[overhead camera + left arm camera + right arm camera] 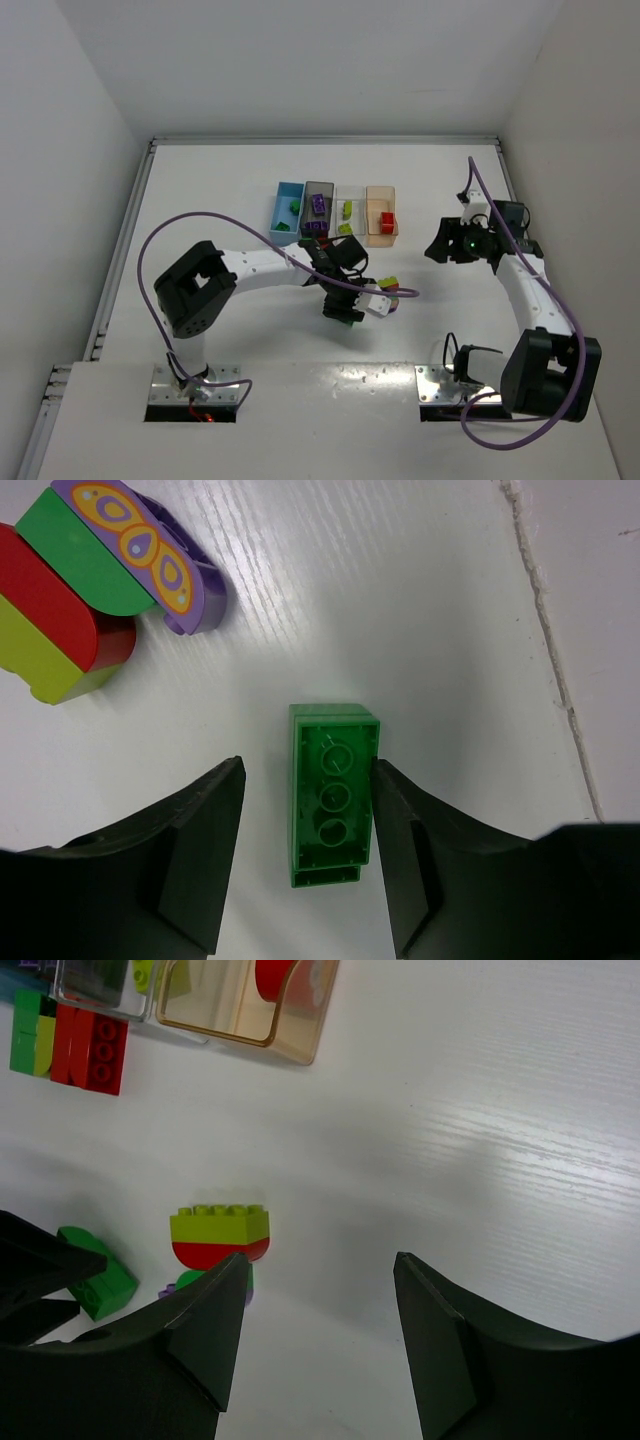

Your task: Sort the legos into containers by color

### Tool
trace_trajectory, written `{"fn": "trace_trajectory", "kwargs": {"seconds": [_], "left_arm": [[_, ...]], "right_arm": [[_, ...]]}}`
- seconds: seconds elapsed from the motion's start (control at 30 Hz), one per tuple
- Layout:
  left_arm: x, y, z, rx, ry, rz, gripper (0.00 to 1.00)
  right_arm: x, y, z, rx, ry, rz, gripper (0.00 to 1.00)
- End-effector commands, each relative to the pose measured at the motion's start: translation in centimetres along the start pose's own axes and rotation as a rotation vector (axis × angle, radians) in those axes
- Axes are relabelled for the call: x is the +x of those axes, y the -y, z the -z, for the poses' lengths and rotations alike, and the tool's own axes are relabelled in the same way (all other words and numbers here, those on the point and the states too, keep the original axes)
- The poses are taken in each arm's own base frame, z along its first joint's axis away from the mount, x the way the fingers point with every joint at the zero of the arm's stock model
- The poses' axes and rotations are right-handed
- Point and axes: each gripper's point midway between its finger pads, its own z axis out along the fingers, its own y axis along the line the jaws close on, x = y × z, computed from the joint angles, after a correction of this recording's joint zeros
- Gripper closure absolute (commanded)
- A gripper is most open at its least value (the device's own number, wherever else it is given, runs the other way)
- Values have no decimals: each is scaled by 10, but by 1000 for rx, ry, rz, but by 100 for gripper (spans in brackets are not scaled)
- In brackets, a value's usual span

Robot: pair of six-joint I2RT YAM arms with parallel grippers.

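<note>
Over the white table [230, 180], the left arm [262, 268] is reaching toward the middle. The left gripper [308, 780] is standing open around a green lego [332, 800] lying flat, one finger against its side. The right gripper [320, 1280] is hovering open and empty, right of the containers [335, 212].

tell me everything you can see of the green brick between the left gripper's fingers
The green brick is a glossy plastic rectangular block lying underside up on the white table, so three round tubes show inside its hollow base. It lies flat between the left gripper's open fingers, its long sides facing them. One finger touches or nearly touches one side; a clear gap separates the other.
</note>
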Motion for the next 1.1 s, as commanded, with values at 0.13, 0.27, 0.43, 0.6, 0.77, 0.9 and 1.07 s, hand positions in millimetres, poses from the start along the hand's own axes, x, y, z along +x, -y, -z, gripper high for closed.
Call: {"fn": "trace_trajectory", "kwargs": {"seconds": [0.13, 0.27, 0.43, 0.6, 0.77, 0.9, 1.07], "left_arm": [[-14, -11, 19, -49, 55, -30, 41], [-17, -11, 22, -56, 61, -35, 41], [-16, -8, 23, -55, 60, -24, 40], [-13, -3, 21, -34, 58, -24, 39], [-7, 3, 21, -20, 46, -34, 36], [-4, 6, 19, -13, 41, -29, 35], [0, 5, 17, -13, 29, -35, 36]], "right_arm": [[-6, -4, -1, -33, 26, 29, 39], [-4, -6, 0, -42, 27, 29, 39], [-4, -6, 0, -42, 27, 29, 39], [-4, -6, 0, -42, 27, 29, 39], [-6, -5, 0, -41, 35, 34, 39], [-4, -5, -2, -43, 27, 20, 39], [-6, -5, -2, -42, 35, 15, 39]]}}
